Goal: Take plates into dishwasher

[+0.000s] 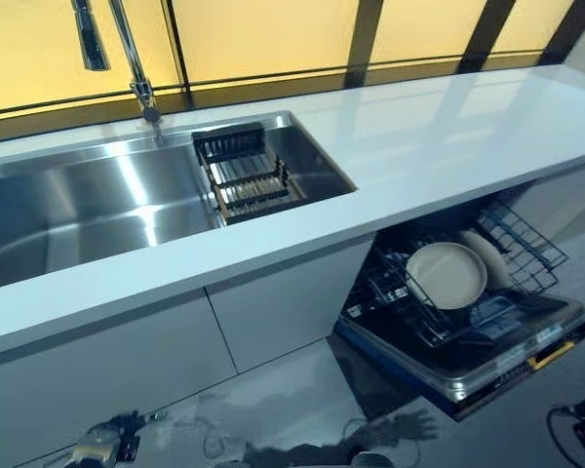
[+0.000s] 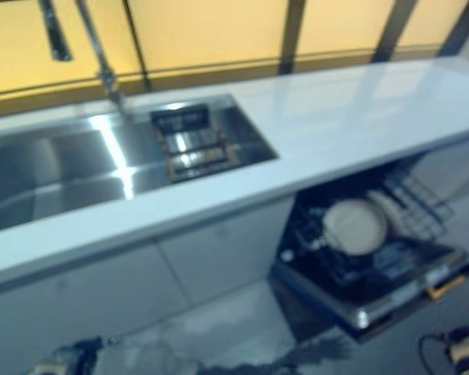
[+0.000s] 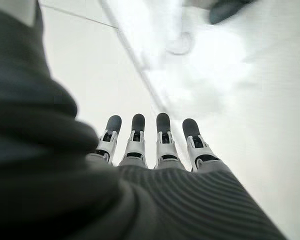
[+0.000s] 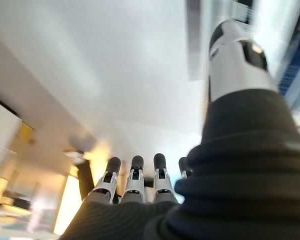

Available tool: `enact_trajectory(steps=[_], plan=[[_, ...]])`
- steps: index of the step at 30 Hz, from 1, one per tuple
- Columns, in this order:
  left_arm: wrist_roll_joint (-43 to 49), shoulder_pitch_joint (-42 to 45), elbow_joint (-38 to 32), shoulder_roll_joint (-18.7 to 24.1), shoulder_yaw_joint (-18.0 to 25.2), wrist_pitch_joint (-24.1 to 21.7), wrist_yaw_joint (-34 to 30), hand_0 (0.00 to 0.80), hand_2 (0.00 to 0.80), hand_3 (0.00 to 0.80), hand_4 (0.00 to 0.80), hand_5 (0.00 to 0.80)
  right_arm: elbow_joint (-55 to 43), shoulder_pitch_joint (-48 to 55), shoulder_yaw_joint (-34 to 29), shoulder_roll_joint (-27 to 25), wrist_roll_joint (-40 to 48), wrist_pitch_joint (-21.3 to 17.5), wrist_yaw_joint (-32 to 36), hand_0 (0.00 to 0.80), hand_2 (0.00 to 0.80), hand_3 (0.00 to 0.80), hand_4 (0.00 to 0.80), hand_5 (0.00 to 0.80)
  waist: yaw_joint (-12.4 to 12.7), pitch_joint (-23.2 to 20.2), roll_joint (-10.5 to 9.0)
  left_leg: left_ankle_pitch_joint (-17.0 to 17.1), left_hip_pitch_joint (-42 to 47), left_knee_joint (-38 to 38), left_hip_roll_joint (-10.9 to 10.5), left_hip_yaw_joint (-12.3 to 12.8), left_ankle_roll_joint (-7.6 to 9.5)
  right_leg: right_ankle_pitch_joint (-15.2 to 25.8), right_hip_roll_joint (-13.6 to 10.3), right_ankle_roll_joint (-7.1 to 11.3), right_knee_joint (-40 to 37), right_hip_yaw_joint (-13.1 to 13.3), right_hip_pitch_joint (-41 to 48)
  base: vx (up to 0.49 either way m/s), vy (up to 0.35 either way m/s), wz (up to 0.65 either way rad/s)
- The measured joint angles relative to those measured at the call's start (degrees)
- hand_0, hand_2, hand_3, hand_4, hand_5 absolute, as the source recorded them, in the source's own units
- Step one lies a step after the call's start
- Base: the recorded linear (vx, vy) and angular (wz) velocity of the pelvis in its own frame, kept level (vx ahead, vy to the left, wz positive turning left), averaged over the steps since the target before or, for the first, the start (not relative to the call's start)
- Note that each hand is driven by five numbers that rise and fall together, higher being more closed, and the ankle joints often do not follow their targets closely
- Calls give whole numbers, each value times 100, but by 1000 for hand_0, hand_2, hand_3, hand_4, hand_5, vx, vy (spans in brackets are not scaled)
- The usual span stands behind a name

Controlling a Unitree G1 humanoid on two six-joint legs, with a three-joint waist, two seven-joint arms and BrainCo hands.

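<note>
— What's hard for you to see?
— A second plate (image 1: 489,255) sits half hidden behind the front plate (image 1: 447,275) in the dishwasher rack (image 1: 526,244).
— And the hands?
— Your left hand (image 3: 155,150) and right hand (image 4: 135,185) hang loose-fingered and empty, well apart from the rack.

Plate (image 1: 447,275) and counter (image 1: 419,146) overhang crowd the open dishwasher rack (image 1: 522,239).

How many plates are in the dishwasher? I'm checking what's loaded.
2: one round plate upright in the rack, a second right behind it, partly hidden. More may be hidden.
</note>
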Motion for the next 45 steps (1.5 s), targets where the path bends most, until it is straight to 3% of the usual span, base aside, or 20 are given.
enact_trajectory(steps=[2, 6, 11, 15, 17, 18, 20, 22, 25, 28, 31, 38, 41, 45], plan=[[4, -31, 53, -51, -2, 29, 25, 0, 0, 0, 0, 0, 24, 58, 20, 189, 275, 7, 2, 0, 0, 0, 0, 0, -110, -3, -88, 88, -38, -31, 59, -62, -53, -13, 94, 71, -283, -97, 114, -130, -245, 3], [74, 157, 256, -70, -41, 86, 20, 0, 0, 0, 0, 0, 127, 219, 21, 330, 641, 114, -50, 0, 0, 0, 0, 0, -200, -23, -29, 485, -71, -461, 164, -242, -168, 19, 330, -79, -488, -328, 134, -83, -177, 20], [220, 907, 462, -99, 160, 41, 20, 0, 0, 0, 0, 0, 304, 344, -37, 349, 837, 129, -98, 0, 0, 0, 0, 0, -83, -11, 390, 912, 22, -1044, 154, -371, -312, 172, 531, -174, -851, -547, 253, -140, -149, 21], [233, 1015, 628, -367, 193, -79, 9, 0, 0, 0, 0, 0, 478, 167, -307, 351, 1418, 82, -281, 0, 0, 0, 0, 0, 31, 75, 622, 964, -33, -816, 149, -343, -211, 51, 472, -193, -831, -535, 258, -164, -24, 11], [309, 997, 542, -579, 124, -155, -25, 0, 0, 0, 0, 0, 459, 3, -413, 338, 1888, -35, -417, 0, 0, 0, 0, 0, 8, 108, 665, 836, -114, -648, 112, -339, 86, -78, 367, -191, -553, -494, 104, -187, 186, -5], [332, 976, 506, -632, 44, -190, -34, 0, 0, 0, 0, 0, 425, -135, -436, 326, 2164, -90, -448, 0, 0, 0, 0, 0, -55, 131, 736, 723, -112, -695, 106, -291, 152, -187, 335, -170, -290, -480, -62, -192, 121, -7], [329, 704, 471, -591, -50, -195, -59, 0, 0, 0, 0, 0, 375, -225, -526, 350, 2879, -133, -599, 0, 0, 0, 0, 0, -72, 247, 798, 707, -292, -630, 76, -264, 29, -428, 156, -133, 383, -424, -448, -313, -6, 1], [306, 350, 411, -523, -132, -264, -64, 0, 0, 0, 0, 0, 337, -280, -629, 344, 3483, -209, -779, 0, 0, 0, 0, 0, -88, 538, 830, 590, -715, -49, 18, -355, -105, -653, -42, -154, 1058, -406, -906, -102, 59, 10], [144, 211, 425, -584, -179, -291, -63, 0, 0, 0, 0, 0, 465, -592, -658, 347, 3846, -260, -890, 0, 0, 0, 0, 0, -210, 876, 930, 460, -886, 258, -27, -359, -54, -821, -193, -154, 1497, -302, -1163, -112, 112, -2], [-47, 197, 428, -689, -277, -372, -48, 0, 0, 0, 0, 0, 472, -862, -711, 128, 4219, -247, -1062, 0, 0, 0, 0, 0, -223, 1166, 1178, 276, -1133, 660, -34, -284, -56, -1083, -339, -182, 2108, -69, -1627, -40, 29, -17], [-125, 260, 430, -736, -274, -414, -41, 0, 0, 0, 0, 0, 473, -976, -841, -17, 4644, -213, -1176, 0, 0, 0, 0, 0, -205, 1330, 1336, 161, -1364, 1025, 24, -323, -102, -1349, -389, -272, 2644, 37, -1975, -85, 2, -2], [-138, 333, 266, -763, -276, -443, -62, 0, 0, 0, 0, 0, 432, -1333, -1321, -163, 6859, -286, -775, 0, 0, 0, 0, 0, -196, 1571, 1437, -91, -1890, 1902, 176, -578, -84, -1919, -463, -494, 3746, 176, -2572, -35, 16, 2], [-316, 395, 78, -807, -278, -477, -52, 0, 0, 0, 0, 0, -43, -1586, -1318, -163, 7872, -531, -384, 0, 0, 0, 0, 0, -210, 1618, 1539, -145, -2102, 2172, 160, -642, -29, -2007, -530, -525, 4035, 242, -2794, -70, 62, 1], [-506, 504, 28, -908, -282, -561, 29, 0, 0, 0, 0, 0, -300, -1959, -1299, -174, 8622, -707, -116, 0, 0, 0, 0, 0, -211, 1631, 1642, -239, -2199, 2349, 139, -710, -119, -2050, -584, -526, 4255, 306, -2933, -44, 99, -1]])
